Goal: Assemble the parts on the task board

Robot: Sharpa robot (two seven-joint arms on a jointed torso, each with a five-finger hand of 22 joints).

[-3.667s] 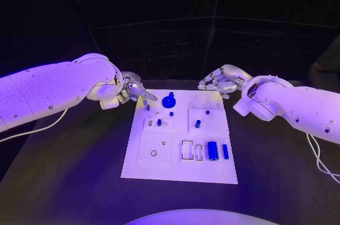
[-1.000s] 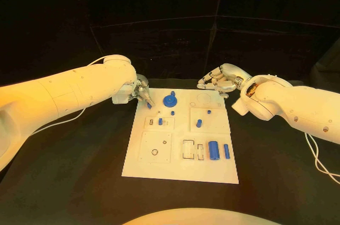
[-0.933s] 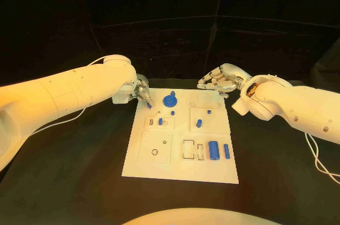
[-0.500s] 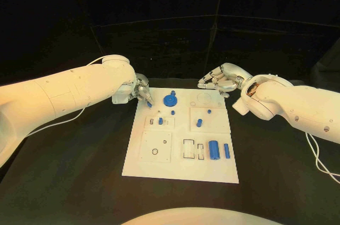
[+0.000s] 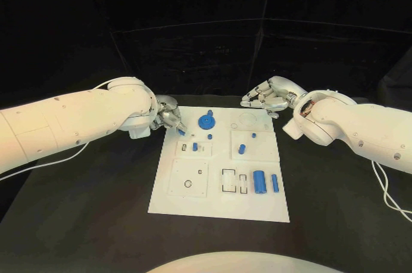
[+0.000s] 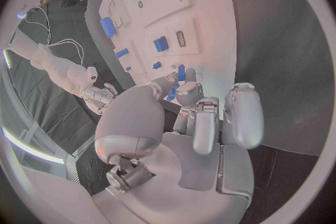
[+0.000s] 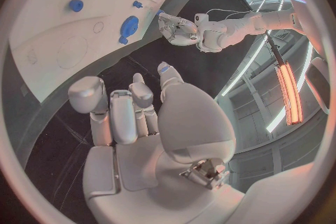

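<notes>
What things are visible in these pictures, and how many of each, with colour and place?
table: one, black, under everything
board: one, white, middle of the table
knob: one, blue, round, far part of the board
cylinders: two, blue, lying side by side on the near right part of the board
pegs: five, blue, small, far half of the board; one at the left hand's fingertips
left hand: one, silver, at the board's far left corner
right hand: one, silver, at the board's far right edge, holding nothing
</notes>
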